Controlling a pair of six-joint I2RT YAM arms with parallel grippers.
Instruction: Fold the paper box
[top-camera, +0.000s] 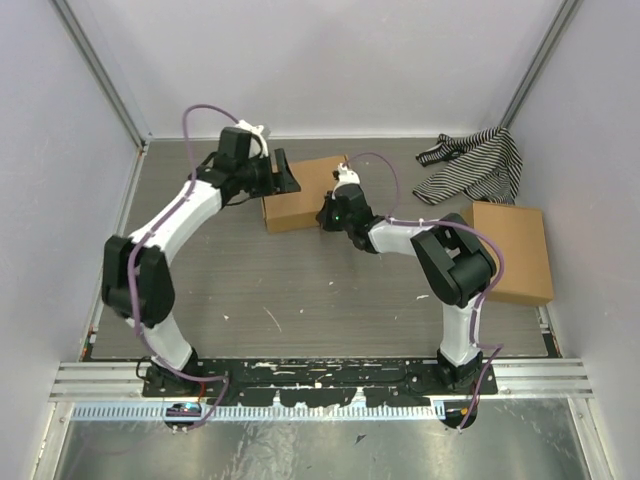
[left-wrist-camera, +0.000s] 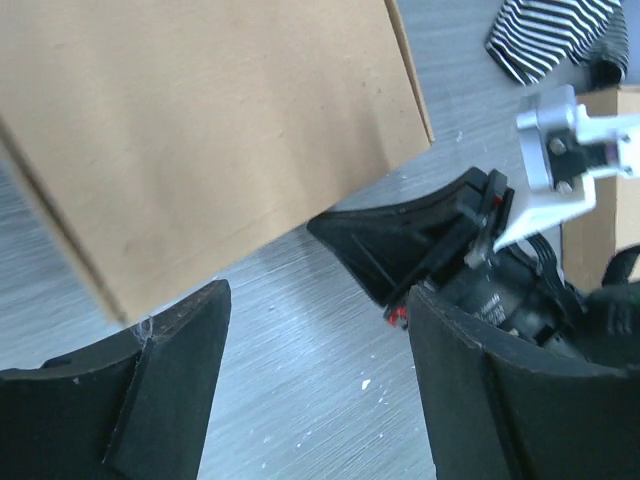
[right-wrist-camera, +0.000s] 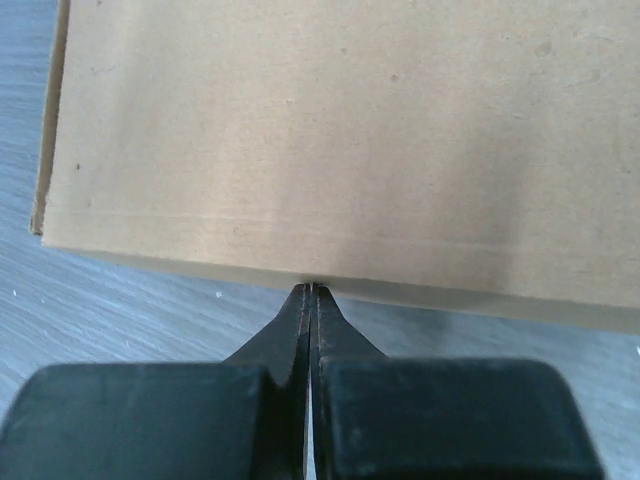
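Observation:
The paper box (top-camera: 300, 195) lies closed and flat on the table at the back centre, plain brown cardboard. My left gripper (top-camera: 288, 178) is at its left end, open; in the left wrist view (left-wrist-camera: 315, 340) bare table and part of my right gripper show between its fingers, and the box (left-wrist-camera: 220, 130) lies just beyond the tips. My right gripper (top-camera: 323, 212) is at the box's front side. In the right wrist view it (right-wrist-camera: 313, 290) is shut, its tips pressed against the edge of the box (right-wrist-camera: 340, 140) and holding nothing.
A larger brown cardboard box (top-camera: 515, 250) lies by the right wall. A black-and-white striped cloth (top-camera: 475, 165) is bunched in the back right corner. Walls enclose the table on the left, back and right.

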